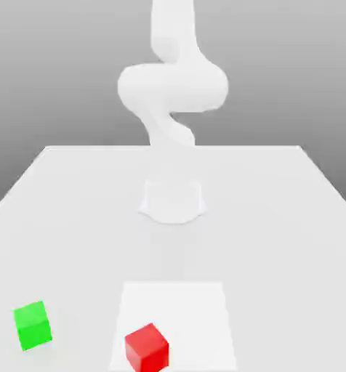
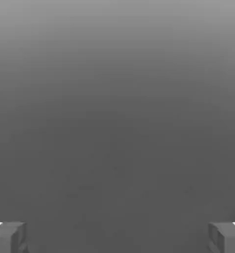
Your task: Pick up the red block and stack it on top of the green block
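While tool (image 2: 117, 238) gapes, two blocks (red (image 1: 147, 349), green (image 1: 33, 325)).

Exterior view: bright, near-overexposed. White robot arm (image 1: 172, 87) loses most surface detail; its base (image 1: 172, 202) nearly merges with the pale tabletop (image 1: 278, 240). Background gradient, darker toward mid-height. Red block (image 1: 147, 348), lower center-left: top face lighter than sides. Edges slightly soft. Hand view: dim gray gradient, palest along upper edge; white patches at both lower corners.
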Motion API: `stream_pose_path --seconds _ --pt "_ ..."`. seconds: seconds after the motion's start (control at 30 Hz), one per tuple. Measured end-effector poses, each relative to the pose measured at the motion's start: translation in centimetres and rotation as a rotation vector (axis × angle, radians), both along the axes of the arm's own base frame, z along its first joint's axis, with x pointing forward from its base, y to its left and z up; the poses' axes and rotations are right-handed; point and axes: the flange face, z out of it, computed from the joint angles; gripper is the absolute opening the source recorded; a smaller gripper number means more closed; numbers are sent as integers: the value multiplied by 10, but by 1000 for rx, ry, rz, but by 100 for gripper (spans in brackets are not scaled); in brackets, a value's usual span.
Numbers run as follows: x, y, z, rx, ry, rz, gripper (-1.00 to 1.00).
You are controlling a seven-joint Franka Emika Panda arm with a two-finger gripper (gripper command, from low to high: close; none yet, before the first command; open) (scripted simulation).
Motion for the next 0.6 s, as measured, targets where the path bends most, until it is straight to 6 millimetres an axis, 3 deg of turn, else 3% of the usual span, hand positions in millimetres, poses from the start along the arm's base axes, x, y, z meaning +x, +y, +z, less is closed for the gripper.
stream_pose_path --seconds 0.13,0.3,0.43,0.6 --pt "49 -4 -66 33 112 -137 0" --pt "93 -16 -154 83 241 -296 0" --pt "114 -27 -228 130 339 -420 0" --pt "123 -40 -322 204 460 -574 0"
